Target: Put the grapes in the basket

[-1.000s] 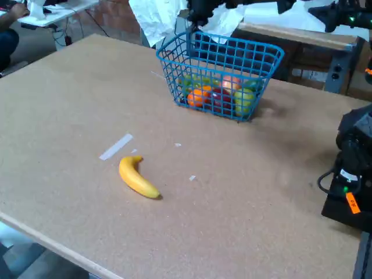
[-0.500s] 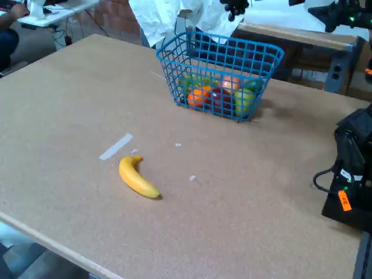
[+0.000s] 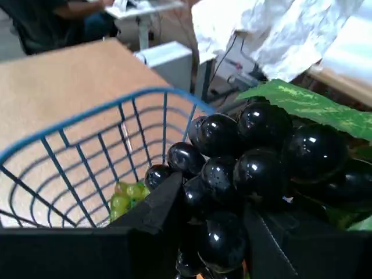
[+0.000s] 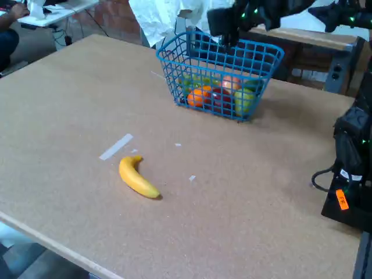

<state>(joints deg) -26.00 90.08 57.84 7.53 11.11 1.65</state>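
The grapes (image 3: 250, 157), a glossy black bunch with a green leaf (image 3: 308, 104), fill the wrist view. My gripper (image 3: 212, 232) is shut on them, its black fingers (image 3: 154, 206) pressing either side of the bunch. The blue wire basket (image 3: 87, 116) lies just below and to the left, its open top facing the bunch. In the fixed view my gripper (image 4: 224, 28) hangs over the back rim of the basket (image 4: 215, 64). There the grapes cannot be told apart from the dark gripper.
The basket holds an orange fruit (image 4: 199, 96), a green one (image 4: 244, 99) and pale green grapes (image 3: 128, 195). A yellow banana (image 4: 138, 178) and a tape strip (image 4: 115, 146) lie on the brown table (image 4: 70, 104). The arm's base (image 4: 351, 168) stands at right.
My gripper has come down from the top of the picture and now hangs lower, close over the basket's back rim. The banana and basket have not moved.
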